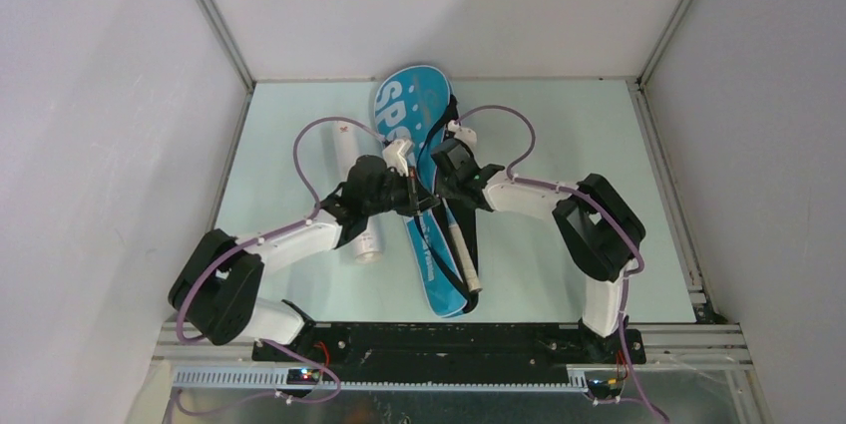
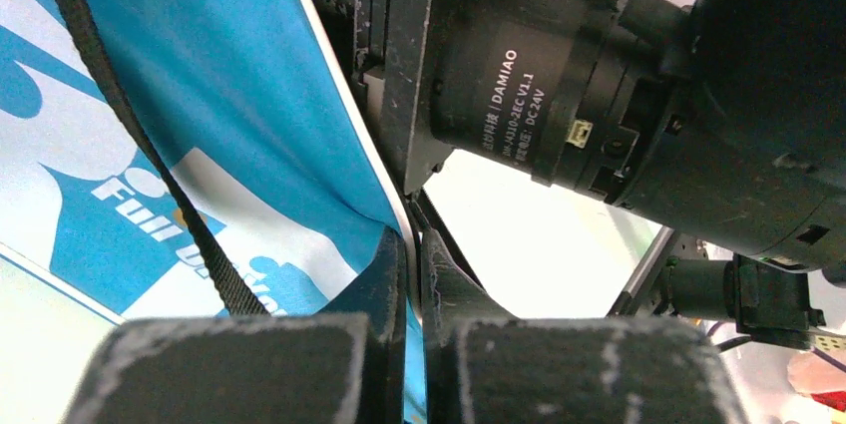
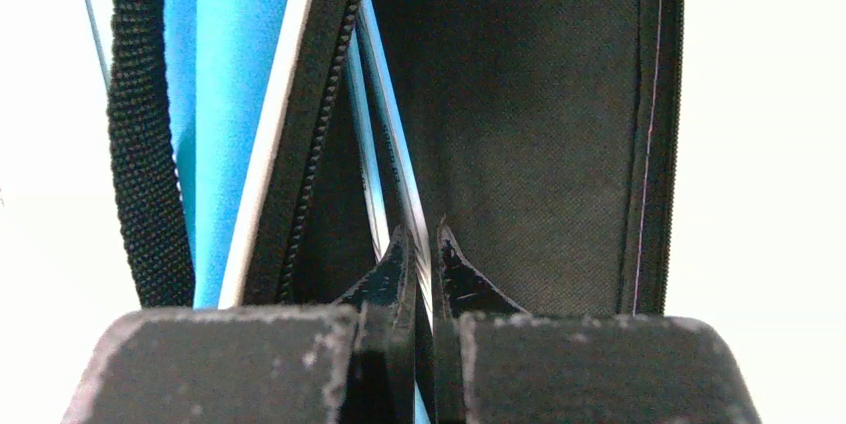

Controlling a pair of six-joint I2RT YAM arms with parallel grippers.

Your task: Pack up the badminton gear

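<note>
The blue "SPORT" bag (image 1: pixel 409 100) lies lengthwise down the middle of the table, its black strap (image 2: pixel 110 95) across the top. My left gripper (image 1: pixel 417 201) (image 2: pixel 411 239) is shut on the white-piped edge of the bag's blue cover (image 2: pixel 229 95). The right gripper (image 1: pixel 447 185) (image 3: pixel 421 234) is shut on a thin racket shaft (image 3: pixel 384 135) that runs into the bag's black-lined inside (image 3: pixel 519 95). A cream racket handle (image 1: pixel 463 259) sticks out toward the near end of the bag. The long white tube (image 1: pixel 351 185) lies left of the bag, partly under my left arm.
Both wrists crowd together over the bag's middle; the right arm's black motor housing (image 2: pixel 559 95) fills the upper right of the left wrist view. Grey walls enclose the pale green table (image 1: pixel 569 145) on three sides. The black base rail (image 1: pixel 449 339) runs along the near edge.
</note>
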